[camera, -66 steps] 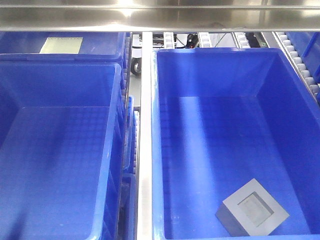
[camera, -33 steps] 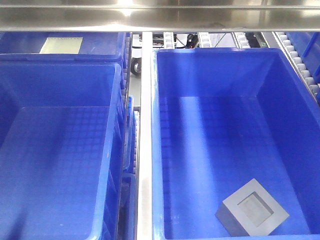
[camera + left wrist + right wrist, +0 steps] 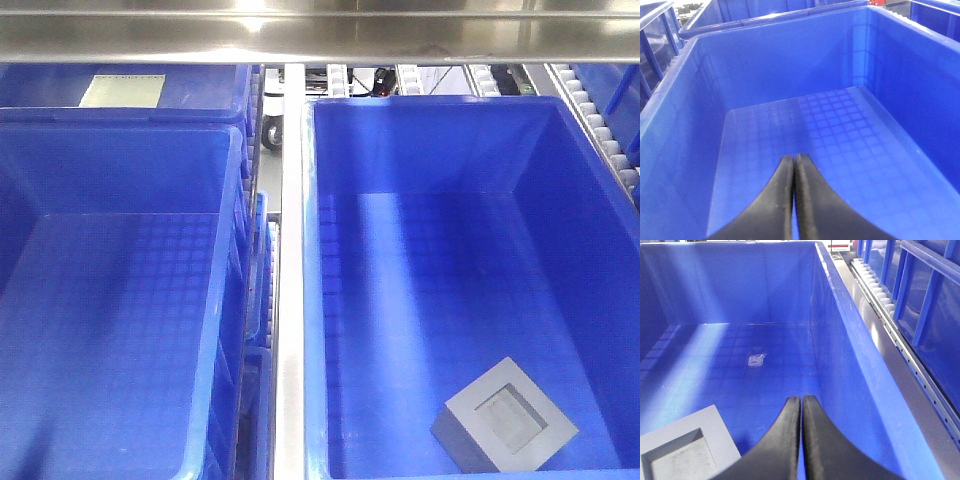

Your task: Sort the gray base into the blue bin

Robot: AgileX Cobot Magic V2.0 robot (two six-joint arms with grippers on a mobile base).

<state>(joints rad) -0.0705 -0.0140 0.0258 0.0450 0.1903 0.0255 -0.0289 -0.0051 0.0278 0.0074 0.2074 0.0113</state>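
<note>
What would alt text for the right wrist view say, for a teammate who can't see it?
The right gripper, fingers pressed shut and empty, points into a deep blue bin with a waffle-grid floor. The gray base lies on that floor at lower left, square recess facing up. A metal rail with rollers runs outside the bin's right wall.

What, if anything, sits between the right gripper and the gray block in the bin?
Nothing visible. The matte gray plastic block lies on the waffle floor of the right-hand bright-blue plastic bin, just left of the shut right gripper, with only bare floor between them.
</note>
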